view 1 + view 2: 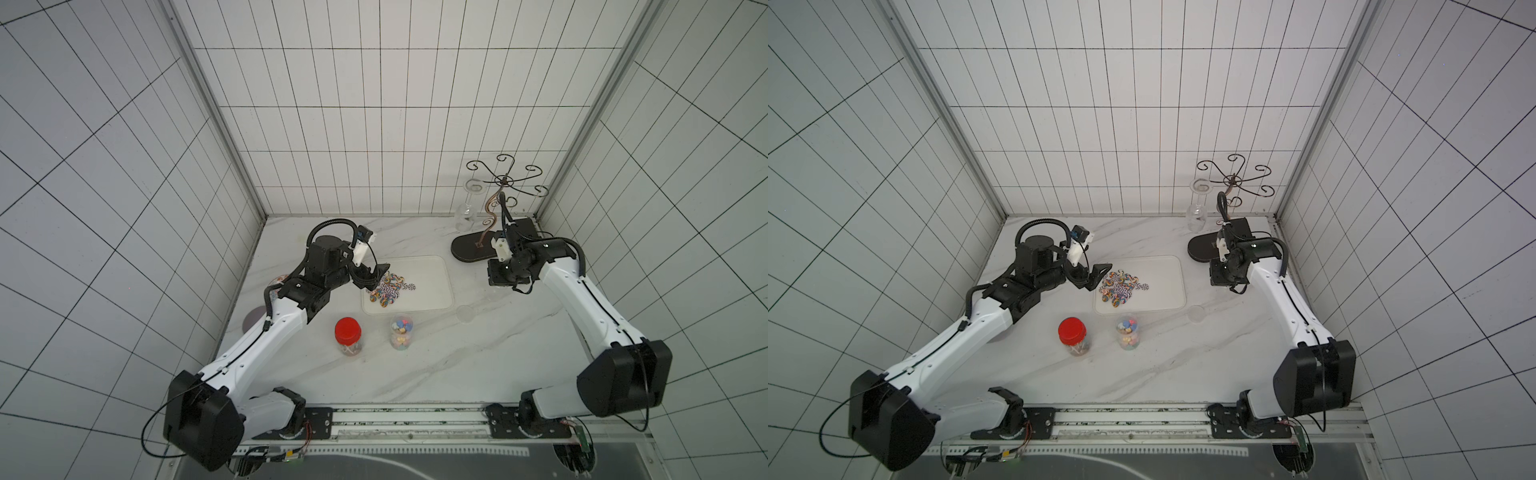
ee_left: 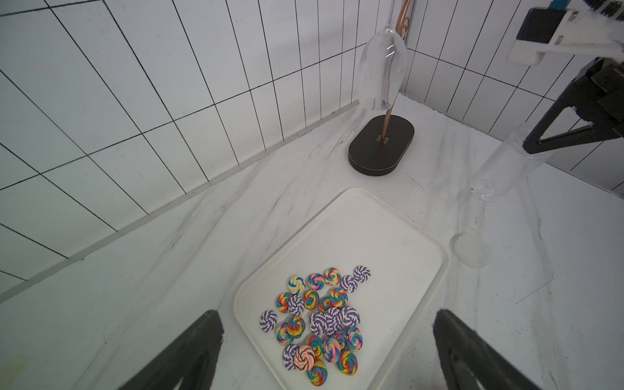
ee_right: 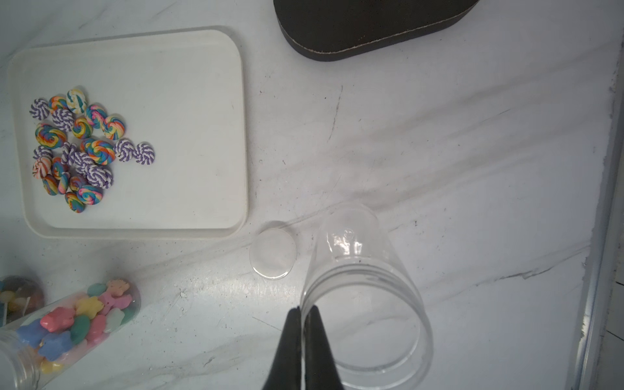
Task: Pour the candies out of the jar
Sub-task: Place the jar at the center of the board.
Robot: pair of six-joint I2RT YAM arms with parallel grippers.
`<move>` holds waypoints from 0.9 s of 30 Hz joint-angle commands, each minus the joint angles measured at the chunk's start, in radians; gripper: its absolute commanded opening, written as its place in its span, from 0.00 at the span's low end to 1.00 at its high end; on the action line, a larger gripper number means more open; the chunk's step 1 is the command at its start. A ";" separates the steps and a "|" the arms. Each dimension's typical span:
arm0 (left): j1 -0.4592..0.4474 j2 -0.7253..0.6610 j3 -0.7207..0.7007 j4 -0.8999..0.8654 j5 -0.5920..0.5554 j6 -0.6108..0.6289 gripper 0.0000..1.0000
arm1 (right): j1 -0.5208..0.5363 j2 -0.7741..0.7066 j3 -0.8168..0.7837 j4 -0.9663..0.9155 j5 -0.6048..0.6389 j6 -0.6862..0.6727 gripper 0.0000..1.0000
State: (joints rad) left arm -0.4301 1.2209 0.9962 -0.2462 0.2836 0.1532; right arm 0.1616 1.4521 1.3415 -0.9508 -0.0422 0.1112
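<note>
- Right wrist view: the right gripper (image 3: 304,314) pinches the rim of the clear jar (image 3: 364,287) between closed fingers, so it hangs mouth-up, slightly tilted.
- The jar looks empty. The candies (image 3: 74,145) lie heaped at one end of the white tray (image 3: 189,135), so the pour seems done.
- Its clear lid (image 3: 273,250) lies on the table (image 3: 439,135) just beside, likely for recapping.
- The right arm reaches forward beside the tray, wrist bent down.
- The left gripper (image 1: 372,275), fingers spread and empty, hovers at the tray's edge near the candies.
</note>
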 commanded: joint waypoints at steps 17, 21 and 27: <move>0.005 0.025 0.002 0.004 0.027 0.005 0.97 | 0.011 0.125 -0.041 0.165 -0.156 -0.001 0.00; 0.005 0.027 0.002 0.001 0.025 0.006 0.97 | 0.047 0.154 -0.031 0.170 -0.141 0.009 0.00; 0.005 0.023 0.002 0.001 0.026 0.006 0.97 | 0.086 0.183 -0.017 0.177 -0.115 0.021 0.00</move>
State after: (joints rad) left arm -0.4297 1.2419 0.9962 -0.2478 0.2970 0.1539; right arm 0.2321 1.6249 1.3193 -0.7795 -0.1730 0.1249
